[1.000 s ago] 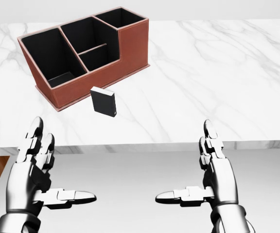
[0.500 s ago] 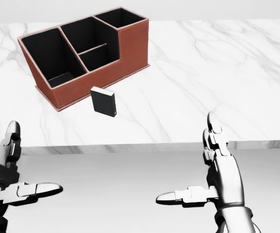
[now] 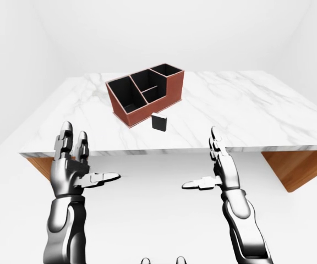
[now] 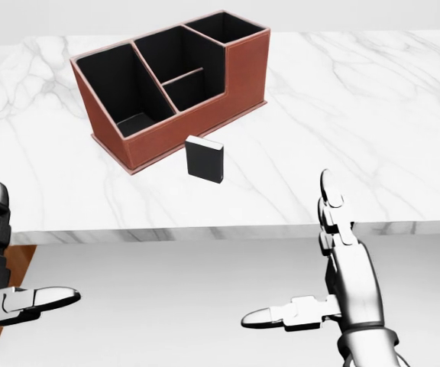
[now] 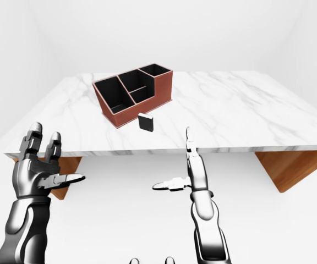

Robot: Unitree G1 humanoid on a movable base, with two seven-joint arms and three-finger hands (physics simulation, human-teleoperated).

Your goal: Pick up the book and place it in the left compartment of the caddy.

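The book (image 4: 205, 159) stands upright on the marble table (image 4: 373, 107), a small black block just beside the long wall of the caddy (image 4: 176, 84) but apart from it, on the side toward the table's near edge. That upright stance gives you two broad faces to pinch, though a careless touch could probably tip it flat.

The caddy sits at an angle, so its compartments run diagonally up the head view. The left compartment (image 4: 113, 86) is the large open one at the caddy's left end, its mouth facing up and nothing showing in it. It looks to be close to the book, so the carry should be short: up, over the low wall, and down.

Your right hand (image 4: 334, 264) hangs below the table's edge, well apart from the book, fingers straight and thumb stuck out sideways, spread wide and holding nothing. Your left hand (image 3: 73, 165) mirrors it at the left, equally splayed and empty. Both sit off the table, so you have yet to begin the reach. The right hand looks the closer of the two to the book's open side.
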